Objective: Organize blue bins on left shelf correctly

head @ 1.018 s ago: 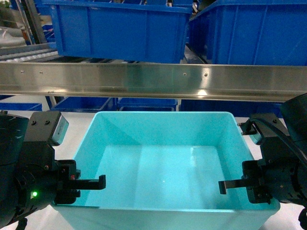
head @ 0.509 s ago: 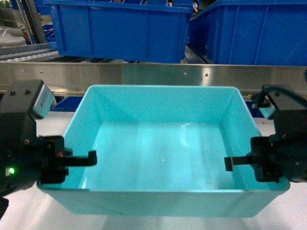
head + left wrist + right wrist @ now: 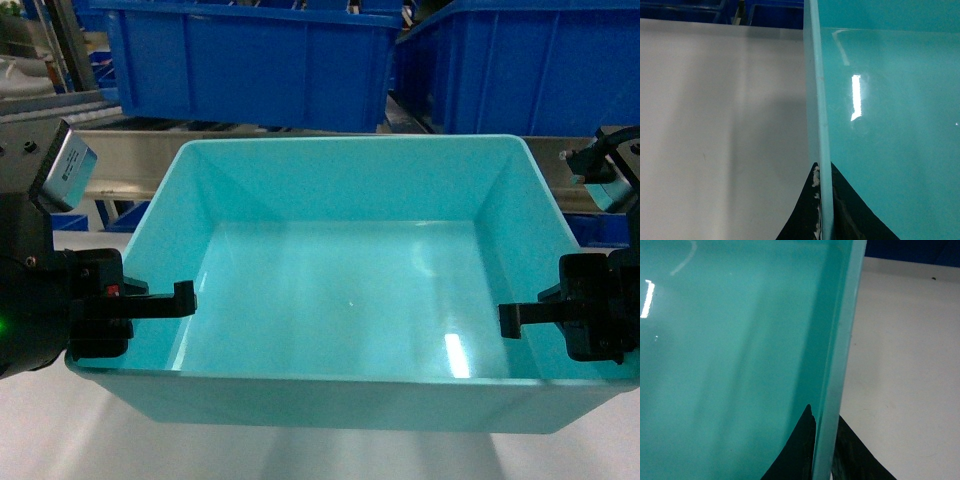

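The blue bin (image 3: 350, 290), a light turquoise tub with nothing inside, hangs above the white table, held by its two side walls. My left gripper (image 3: 165, 300) is shut on its left wall, one finger inside and one outside the rim (image 3: 819, 100). My right gripper (image 3: 530, 318) is shut on the right wall in the same way. In the wrist views the black fingers (image 3: 850, 210) (image 3: 797, 455) pinch the thin turquoise wall (image 3: 840, 365). The left shelf's steel beam (image 3: 125, 150) runs just behind the bin's far rim, and the bin hides most of it.
Two darker blue ribbed crates (image 3: 250, 60) (image 3: 530, 65) stand on the shelf level above the beam. More dark blue crates (image 3: 75, 220) sit low behind the table. White tabletop (image 3: 715, 125) (image 3: 905, 365) lies under and beside the bin.
Both grippers have risen with the bin. Its far rim, once below the steel beam, now stands level with the beam's top and covers most of it.
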`<state>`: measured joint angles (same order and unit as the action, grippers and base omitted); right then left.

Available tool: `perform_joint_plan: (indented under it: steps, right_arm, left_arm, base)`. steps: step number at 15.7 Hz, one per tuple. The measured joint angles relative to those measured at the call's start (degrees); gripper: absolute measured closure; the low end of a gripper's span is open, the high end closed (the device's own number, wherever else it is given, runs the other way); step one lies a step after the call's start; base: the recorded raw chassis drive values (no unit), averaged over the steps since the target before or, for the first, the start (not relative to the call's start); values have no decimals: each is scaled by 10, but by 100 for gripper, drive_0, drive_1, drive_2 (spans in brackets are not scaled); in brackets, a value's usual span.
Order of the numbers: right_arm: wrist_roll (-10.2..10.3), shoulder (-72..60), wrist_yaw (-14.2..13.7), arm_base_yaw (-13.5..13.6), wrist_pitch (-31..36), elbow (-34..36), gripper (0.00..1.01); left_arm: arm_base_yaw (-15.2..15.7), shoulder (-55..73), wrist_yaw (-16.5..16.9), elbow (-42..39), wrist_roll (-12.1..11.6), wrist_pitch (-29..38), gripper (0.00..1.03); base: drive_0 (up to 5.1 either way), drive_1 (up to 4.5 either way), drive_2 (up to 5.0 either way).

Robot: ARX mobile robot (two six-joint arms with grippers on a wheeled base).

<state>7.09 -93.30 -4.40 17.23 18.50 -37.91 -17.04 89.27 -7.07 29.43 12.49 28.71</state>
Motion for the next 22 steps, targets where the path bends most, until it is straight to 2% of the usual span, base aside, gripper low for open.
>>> perform_joint_plan:
  steps: [9, 22]
  right_arm:
    - [0, 0, 1, 0, 0, 1, 94]
    - [-1, 0, 1, 0, 0, 1, 94]
  left_arm:
    - [-1, 1, 0, -1, 0, 0, 101]
    - [0, 1, 0, -1, 0, 0, 101]
  base:
    - [-398, 15, 359]
    - [-496, 245, 245]
